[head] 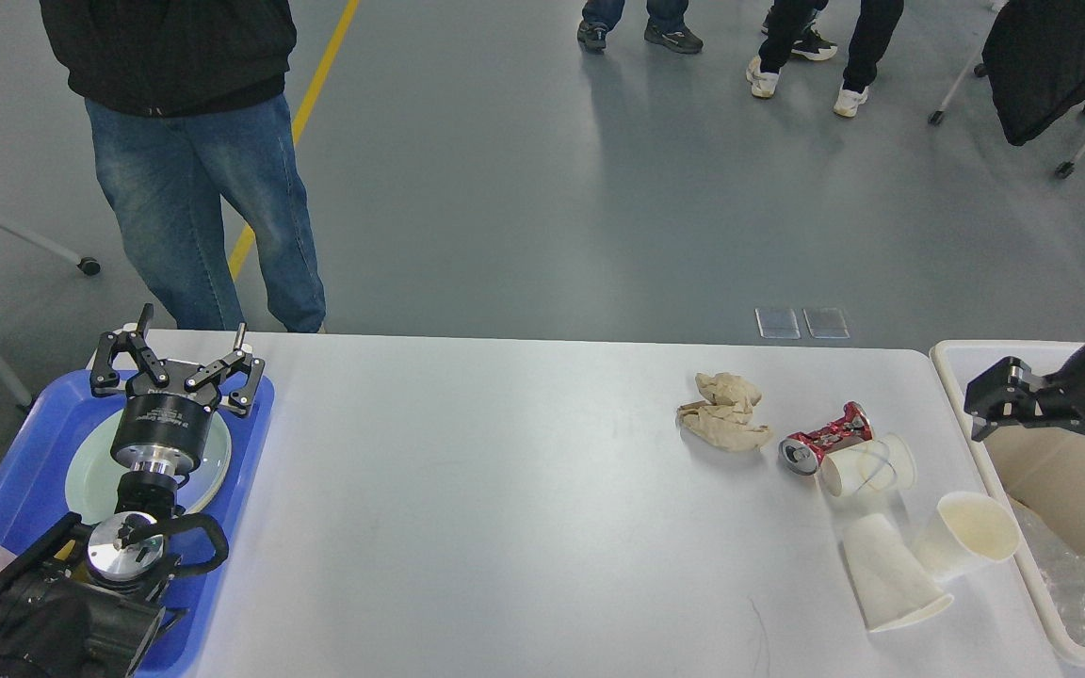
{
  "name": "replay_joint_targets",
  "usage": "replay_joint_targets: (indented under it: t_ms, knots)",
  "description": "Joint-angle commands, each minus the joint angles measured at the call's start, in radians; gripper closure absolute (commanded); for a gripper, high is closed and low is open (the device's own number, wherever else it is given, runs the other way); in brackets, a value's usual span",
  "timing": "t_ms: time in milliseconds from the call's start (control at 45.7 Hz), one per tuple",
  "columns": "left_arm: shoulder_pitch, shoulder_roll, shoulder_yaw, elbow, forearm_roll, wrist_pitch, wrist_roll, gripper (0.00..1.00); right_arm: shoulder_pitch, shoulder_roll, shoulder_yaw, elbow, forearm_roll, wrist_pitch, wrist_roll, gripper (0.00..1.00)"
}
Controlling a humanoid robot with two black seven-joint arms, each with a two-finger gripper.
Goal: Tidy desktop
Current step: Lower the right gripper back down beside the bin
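1. The tabletop [505, 508] fills the lower half of the view, with the litter gathered at its right end: a crumpled brown paper [723, 424], a crushed red can [823, 439] lying on its side, and three paper cups [891, 527] tipped over just beside it.
2. The right end effector [995, 407] hovers over the cream bin [1051, 565] at the table's right edge; it is dark and seen nearly end-on, so I cannot tell how far its fingers are spread, and it appears to hold nothing.
3. The left end effector [177, 363] hangs over the plate [149, 463] in the blue tray [43, 471] at the far left, fingers spread wide and empty.
4. The litter lies to the left of the right end effector and near it, well apart from the left one; the right arm is the fair choice.
5. The can's long axis runs slantwise, open end towards the camera; a grip across that axis seems best.
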Motion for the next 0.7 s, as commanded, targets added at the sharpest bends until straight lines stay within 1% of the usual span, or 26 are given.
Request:
replay_joint_targets:
  t_ms: [0, 197, 437, 547, 678]
  knots:
    - [0.0, 0.0, 0.0, -0.001, 0.001, 0.0, 0.0, 0.04, -0.153, -0.058, 0.045, -0.05, 0.002, -0.096, 0.0, 0.0]
    - [0.0, 0.0, 0.0, 0.0, 0.001, -0.001, 0.0, 0.04, -0.31, -0.127, 0.152, -0.125, 0.001, -0.102, 0.002, 0.0]
    - [0.0, 0.0, 0.0, -0.001, 0.001, 0.0, 0.0, 0.04, -0.558, -0.117, 0.344, -0.289, 0.038, -0.114, 0.0, 0.0]
    - [0.0, 0.0, 0.0, -0.001, 0.001, 0.0, 0.001, 0.04, -0.632, -0.112, 0.372, -0.366, 0.071, -0.116, 0.0, 0.0]
    - [0.0, 0.0, 0.0, -0.001, -0.001, 0.0, 0.0, 0.04, -0.707, -0.074, 0.395, -0.438, 0.075, -0.127, 0.002, 0.0]
